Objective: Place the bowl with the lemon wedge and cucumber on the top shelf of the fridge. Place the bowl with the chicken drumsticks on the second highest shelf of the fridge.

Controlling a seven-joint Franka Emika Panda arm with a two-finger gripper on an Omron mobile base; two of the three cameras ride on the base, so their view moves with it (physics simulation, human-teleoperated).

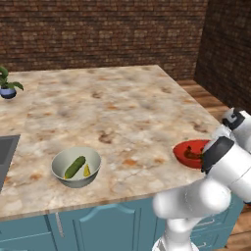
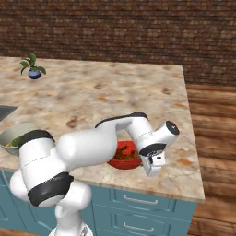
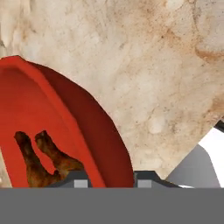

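Observation:
A red bowl [image 3: 52, 113] holding brown chicken drumsticks [image 3: 39, 157] sits near the counter's front right edge. My gripper [image 3: 111, 181] straddles its rim, one finger inside and one outside, both against the wall, shut on it. In the right base view the hand [image 2: 148, 167] reaches down at the right side of the red bowl [image 2: 123, 157]. In the left base view my arm covers part of the red bowl [image 1: 188, 152]. A grey bowl [image 1: 76, 167] with a cucumber [image 1: 74, 166] and a lemon wedge [image 1: 87, 170] rests at the front left. No fridge is in sight.
A marble counter [image 1: 117, 108] stands over blue cabinets [image 1: 98, 225]. A small potted plant [image 1: 7, 87] sits at the far left, and a sink's corner [image 1: 6, 152] cuts in at the left edge. A brick wall [image 1: 98, 29] runs behind, with wooden floor [image 2: 216, 138] to the right.

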